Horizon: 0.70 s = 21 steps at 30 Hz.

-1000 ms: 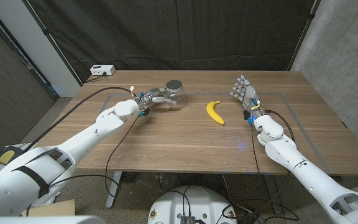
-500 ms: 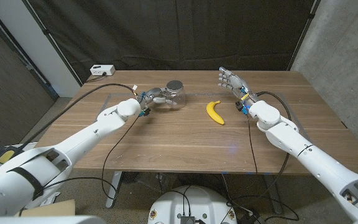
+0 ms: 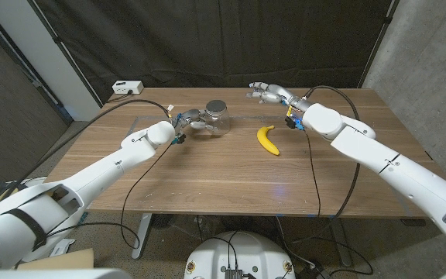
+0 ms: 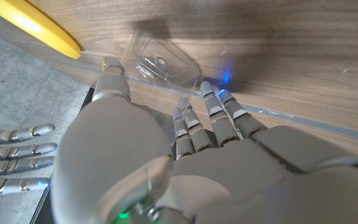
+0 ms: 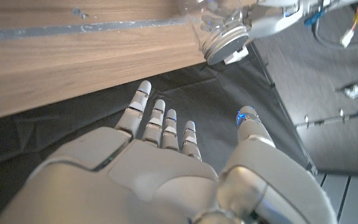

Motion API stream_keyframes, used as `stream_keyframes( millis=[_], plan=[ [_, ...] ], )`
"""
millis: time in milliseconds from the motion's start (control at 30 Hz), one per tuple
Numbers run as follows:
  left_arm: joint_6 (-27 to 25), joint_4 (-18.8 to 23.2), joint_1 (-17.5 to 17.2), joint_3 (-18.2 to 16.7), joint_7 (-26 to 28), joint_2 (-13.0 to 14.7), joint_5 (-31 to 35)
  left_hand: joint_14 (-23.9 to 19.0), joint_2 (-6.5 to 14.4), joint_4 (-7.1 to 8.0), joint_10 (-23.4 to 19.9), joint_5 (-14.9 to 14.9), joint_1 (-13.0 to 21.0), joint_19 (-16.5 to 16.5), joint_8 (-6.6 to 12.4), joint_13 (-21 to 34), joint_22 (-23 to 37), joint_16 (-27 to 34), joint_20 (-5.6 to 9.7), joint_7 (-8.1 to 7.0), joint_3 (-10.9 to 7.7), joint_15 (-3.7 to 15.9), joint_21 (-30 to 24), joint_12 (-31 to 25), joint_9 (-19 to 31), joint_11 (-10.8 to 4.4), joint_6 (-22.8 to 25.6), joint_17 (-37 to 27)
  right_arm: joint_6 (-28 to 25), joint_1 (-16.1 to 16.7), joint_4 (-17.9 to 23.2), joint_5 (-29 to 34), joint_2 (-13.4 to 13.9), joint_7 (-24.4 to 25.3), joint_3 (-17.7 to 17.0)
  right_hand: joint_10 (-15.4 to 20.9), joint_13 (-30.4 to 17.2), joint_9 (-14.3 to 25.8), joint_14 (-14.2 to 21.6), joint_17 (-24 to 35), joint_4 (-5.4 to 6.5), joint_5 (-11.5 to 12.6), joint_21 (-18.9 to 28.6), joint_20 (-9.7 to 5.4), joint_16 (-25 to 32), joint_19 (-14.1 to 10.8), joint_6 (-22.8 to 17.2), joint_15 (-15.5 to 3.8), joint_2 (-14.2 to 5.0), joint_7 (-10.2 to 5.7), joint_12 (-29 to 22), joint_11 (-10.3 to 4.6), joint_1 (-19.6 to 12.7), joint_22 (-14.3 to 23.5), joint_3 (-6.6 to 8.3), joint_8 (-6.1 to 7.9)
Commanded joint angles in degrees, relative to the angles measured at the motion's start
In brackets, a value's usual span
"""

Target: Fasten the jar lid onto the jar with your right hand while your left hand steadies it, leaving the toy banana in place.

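Observation:
A clear glass jar (image 3: pixel 217 118) with a grey metal lid (image 3: pixel 217 106) on top stands at the back middle of the table. My left hand (image 3: pixel 194 122) holds the jar from its left side; the left wrist view shows its fingers (image 4: pixel 211 116) against the clear jar (image 4: pixel 159 60). My right hand (image 3: pixel 268 94) hovers open, fingers spread and pointing left, to the right of the jar and above the table's back part. In the right wrist view the lid (image 5: pixel 226 46) lies beyond the open right hand (image 5: pixel 166 143). A yellow toy banana (image 3: pixel 267 139) lies right of the jar.
A white box (image 3: pixel 127 87) with a cable sits at the table's back left corner. Dark curtains hang behind the table. Black cables trail from both forearms across the wooden table (image 3: pixel 231 182). A concrete wall stands at the right.
My right hand has swung from the table's right side leftward and back toward the jar, staying open. The left hand and jar have not moved.

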State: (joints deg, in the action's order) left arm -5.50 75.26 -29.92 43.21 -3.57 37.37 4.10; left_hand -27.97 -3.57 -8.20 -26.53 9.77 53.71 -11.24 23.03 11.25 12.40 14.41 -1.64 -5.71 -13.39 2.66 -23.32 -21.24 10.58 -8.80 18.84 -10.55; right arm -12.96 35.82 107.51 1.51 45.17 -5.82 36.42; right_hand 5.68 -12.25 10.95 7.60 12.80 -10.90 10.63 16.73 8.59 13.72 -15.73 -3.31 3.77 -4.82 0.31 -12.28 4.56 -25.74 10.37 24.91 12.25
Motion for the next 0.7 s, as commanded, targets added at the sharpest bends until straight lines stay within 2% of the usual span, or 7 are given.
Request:
stream_keyframes(
  millis=[33, 267, 367, 400, 433, 700],
  plan=[
    [-1.83, 1.99, 0.06, 0.33, -0.56, 0.66, 1.58, 0.09, 7.37, -0.07, -15.30, 0.35, 6.55, 0.28, -0.29, 0.35, 0.26, -0.11, -0.20, -5.15, -0.28, 9.24, -0.21, 0.27, 0.02, -3.25, 24.02, -0.14, -11.84, -9.89, 7.17, 18.32, 0.70, -10.62, 9.87, -1.68, -0.05, 0.19, -1.27, -0.08, 0.26, 0.24, -0.64, 0.15, -0.69, 0.38, 1.30, 0.18, 1.19, 0.08, 0.66, -0.25, -2.28, 0.16, 0.49, -0.57],
    [-2.24, 2.68, -0.25, 0.06, -0.51, 0.78, 1.56, -0.13, 7.55, -0.01, -15.22, 0.36, 6.49, 0.39, -0.65, 0.35, 0.26, -0.10, -0.23, -5.15, -0.25, 9.23, -0.25, 0.64, 0.01, -3.22, 23.80, -0.17, -8.58, -14.08, 3.11, 23.13, -2.49, -14.44, 12.38, -3.82, -0.15, 0.25, -1.54, -0.16, 0.59, 0.36, -0.87, -0.07, -0.86, 0.11, 3.22, -0.31, 1.83, -0.71, 1.17, -1.29, -3.72, 0.15, 0.46, -1.23],
    [-2.71, 3.12, -0.49, -0.08, -0.35, 0.92, 1.60, -0.29, 7.63, 0.00, -15.10, 0.36, 6.47, 0.39, -0.77, 0.35, 0.26, -0.10, -0.29, -5.12, -0.28, 9.23, -0.28, 0.81, 0.01, -3.21, 23.77, -0.16, -7.36, -16.26, 0.97, 25.00, -4.08, -16.95, 13.72, -4.47, -0.19, 0.28, -2.08, -0.22, 0.64, 0.42, -0.92, -0.36, -1.11, -0.10, 3.82, -0.11, 1.94, -0.85, 1.26, -1.49, -4.28, 0.13, 0.50, -1.38],
    [-3.03, 3.45, -0.65, -0.12, -0.14, 1.03, 1.72, -0.37, 7.69, 0.03, -15.07, 0.37, 6.44, 0.45, -0.84, 0.35, 0.26, -0.10, -0.36, -5.06, -0.30, 9.19, -0.27, 0.87, 0.01, -3.21, 23.68, -0.15, -6.31, -17.87, -0.55, 25.64, -4.99, -18.66, 14.66, -4.74, -0.20, 0.28, -2.24, -0.24, 0.64, 0.45, -0.97, -0.38, -1.19, -0.09, 3.90, -0.04, 1.99, -0.83, 1.31, -1.54, -4.46, 0.13, 0.51, -1.38],
    [-3.08, 3.47, -0.66, -0.13, -0.13, 1.03, 1.74, -0.40, 7.71, 0.03, -15.06, 0.37, 6.45, 0.47, -0.84, 0.35, 0.26, -0.11, -0.39, -5.11, -0.32, 9.20, -0.27, 0.90, 0.01, -3.20, 23.75, -0.14, -6.16, -17.79, -0.61, 25.80, -5.09, -18.88, 14.50, -5.19, -0.22, 0.30, -2.65, -0.29, 0.66, 0.48, -1.07, -0.44, -1.37, -0.04, 4.16, 0.26, 2.11, -0.80, 1.37, -1.64, -4.77, 0.12, 0.51, -1.41],
    [-4.51, 4.82, -1.20, -0.30, 0.29, 1.30, 1.99, -0.50, 7.90, -0.12, -15.43, 0.42, 6.70, 0.65, -0.70, 0.39, 0.25, -0.36, -0.34, -5.09, -0.54, 9.31, -0.29, 1.15, 0.04, -3.23, 24.83, -0.02, -1.94, -24.57, -6.75, 29.47, -9.60, -26.93, 18.11, -7.69, -0.32, 0.36, -4.56, -0.47, 0.77, 0.70, -2.04, -0.96, -2.14, 1.44, 5.69, 0.48, 2.95, -0.93, 1.67, -1.64, -6.05, 0.07, 0.31, -1.62]
  ],
)
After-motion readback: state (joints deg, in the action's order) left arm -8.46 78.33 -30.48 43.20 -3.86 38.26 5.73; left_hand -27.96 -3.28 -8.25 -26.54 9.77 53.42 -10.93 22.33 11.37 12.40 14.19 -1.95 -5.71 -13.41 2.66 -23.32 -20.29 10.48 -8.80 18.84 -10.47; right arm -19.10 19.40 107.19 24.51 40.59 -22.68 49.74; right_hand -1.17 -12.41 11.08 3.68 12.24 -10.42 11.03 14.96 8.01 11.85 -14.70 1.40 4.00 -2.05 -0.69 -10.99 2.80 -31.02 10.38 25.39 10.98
